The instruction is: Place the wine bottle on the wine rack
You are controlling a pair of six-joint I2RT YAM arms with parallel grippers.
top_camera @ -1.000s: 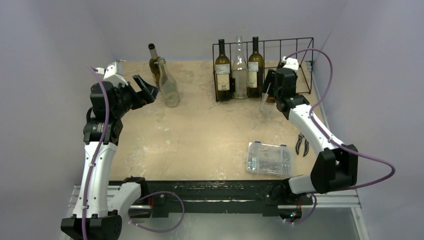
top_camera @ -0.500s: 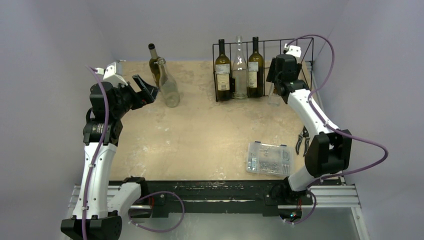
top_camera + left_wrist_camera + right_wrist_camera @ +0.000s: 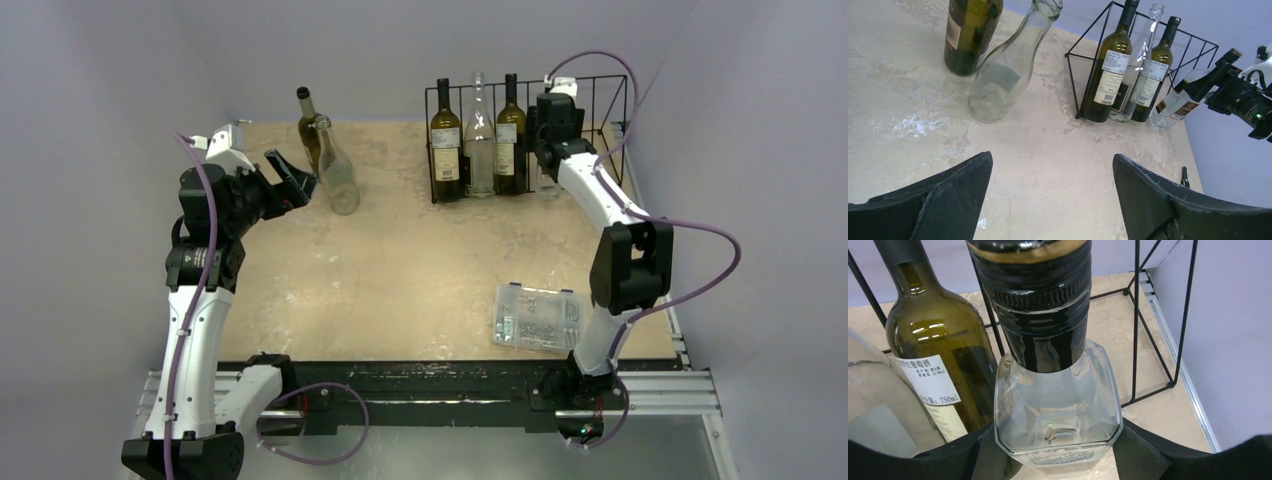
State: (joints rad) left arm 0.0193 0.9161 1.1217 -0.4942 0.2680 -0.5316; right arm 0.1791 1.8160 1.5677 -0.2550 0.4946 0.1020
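Observation:
My right gripper is shut on a clear square wine bottle with a black cap, its fingers on both sides of the glass. It holds the bottle tilted in the black wire wine rack, just right of three bottles standing there: dark green, clear, green. The held bottle also shows in the left wrist view. My left gripper is open and empty, just left of a clear glass bottle and a green bottle at back left.
A clear plastic parts box lies at front right. Black pliers lie near the table's right edge. The rack's slots right of the held bottle hold nothing. Purple walls close in the back and sides.
My right arm has carried the clear square bottle back, from in front of the rack into it beside the third bottle. The left arm has not moved.

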